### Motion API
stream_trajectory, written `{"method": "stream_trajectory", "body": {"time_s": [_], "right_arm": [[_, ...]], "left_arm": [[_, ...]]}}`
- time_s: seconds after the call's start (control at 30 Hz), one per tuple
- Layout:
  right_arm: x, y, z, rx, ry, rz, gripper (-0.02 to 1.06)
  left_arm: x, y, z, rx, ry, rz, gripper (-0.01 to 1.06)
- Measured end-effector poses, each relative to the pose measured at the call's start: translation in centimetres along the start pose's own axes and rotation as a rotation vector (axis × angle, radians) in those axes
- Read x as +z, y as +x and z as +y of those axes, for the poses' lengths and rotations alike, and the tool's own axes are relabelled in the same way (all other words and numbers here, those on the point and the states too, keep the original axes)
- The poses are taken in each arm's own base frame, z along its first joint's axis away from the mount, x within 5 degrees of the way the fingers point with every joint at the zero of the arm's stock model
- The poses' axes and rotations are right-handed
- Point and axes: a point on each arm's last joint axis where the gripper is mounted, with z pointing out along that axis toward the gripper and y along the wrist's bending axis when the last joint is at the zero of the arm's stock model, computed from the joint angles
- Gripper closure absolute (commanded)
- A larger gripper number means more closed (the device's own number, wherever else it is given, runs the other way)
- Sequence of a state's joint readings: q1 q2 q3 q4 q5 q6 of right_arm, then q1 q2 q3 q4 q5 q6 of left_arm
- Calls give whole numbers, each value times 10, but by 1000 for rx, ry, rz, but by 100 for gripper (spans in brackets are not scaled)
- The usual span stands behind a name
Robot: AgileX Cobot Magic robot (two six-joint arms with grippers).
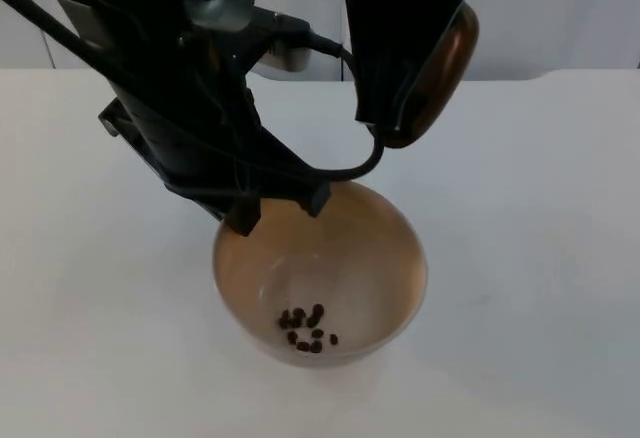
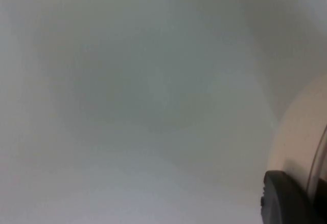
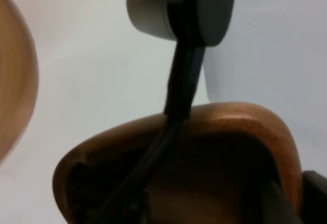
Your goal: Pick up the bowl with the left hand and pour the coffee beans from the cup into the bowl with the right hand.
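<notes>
A beige bowl sits in the middle of the top view with several dark coffee beans lying in its bottom. My left gripper is shut on the bowl's back rim, one finger inside and one outside. The bowl's pale wall also appears in the left wrist view beside a black fingertip. My right gripper is shut on a brown wooden cup, held tilted above and behind the bowl. The cup's rim looms close in the right wrist view.
The white table top stretches around the bowl on every side. A grey partition wall ends the table at the back. The bowl's rim stands blurred beside the cup in the right wrist view.
</notes>
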State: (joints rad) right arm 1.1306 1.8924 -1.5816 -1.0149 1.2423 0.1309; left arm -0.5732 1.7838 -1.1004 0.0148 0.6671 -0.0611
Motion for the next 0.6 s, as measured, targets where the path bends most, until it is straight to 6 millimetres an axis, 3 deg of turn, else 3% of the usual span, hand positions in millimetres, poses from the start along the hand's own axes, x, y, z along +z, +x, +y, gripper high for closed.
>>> {"method": "stream_trajectory", "body": {"time_s": [0.6], "right_arm": [[0,0,-2,-2,26,-2,105]], "left_arm": [[0,0,0,0,0,0,105]]}}
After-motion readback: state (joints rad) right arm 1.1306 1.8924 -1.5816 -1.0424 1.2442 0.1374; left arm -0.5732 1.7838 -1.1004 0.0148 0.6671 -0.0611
